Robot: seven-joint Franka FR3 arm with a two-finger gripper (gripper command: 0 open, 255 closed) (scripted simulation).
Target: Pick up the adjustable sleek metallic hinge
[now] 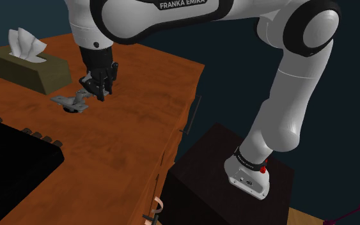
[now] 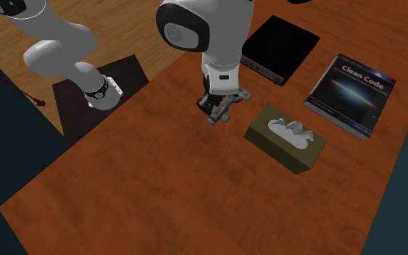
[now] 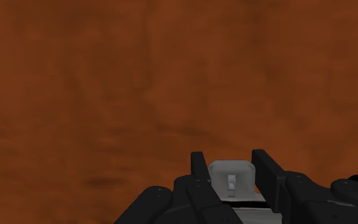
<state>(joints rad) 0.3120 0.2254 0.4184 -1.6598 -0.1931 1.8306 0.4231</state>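
The hinge [image 1: 70, 101] is grey, the pincer [image 1: 100, 94] black, the tabletop [image 1: 121, 135] mottled orange-brown.

A reddish-brown wooden counter [image 1: 127, 144] lay under dim light, with a curved handle [image 1: 156, 209] on its front at six o'clock in the shoulder view. A dark blue wall [image 1: 236, 70] stood at one o'clock. In the second exterior view, light plank floor [image 2: 130, 29] showed at eleven o'clock.

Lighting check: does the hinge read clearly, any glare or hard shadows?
Shoulder view: dim, but the pale hinge stands out on the brown table, a dark patch beneath it. Second exterior view: even light, no glare. Wrist view: flat light, the hinge pale between the fingers of the gripper.
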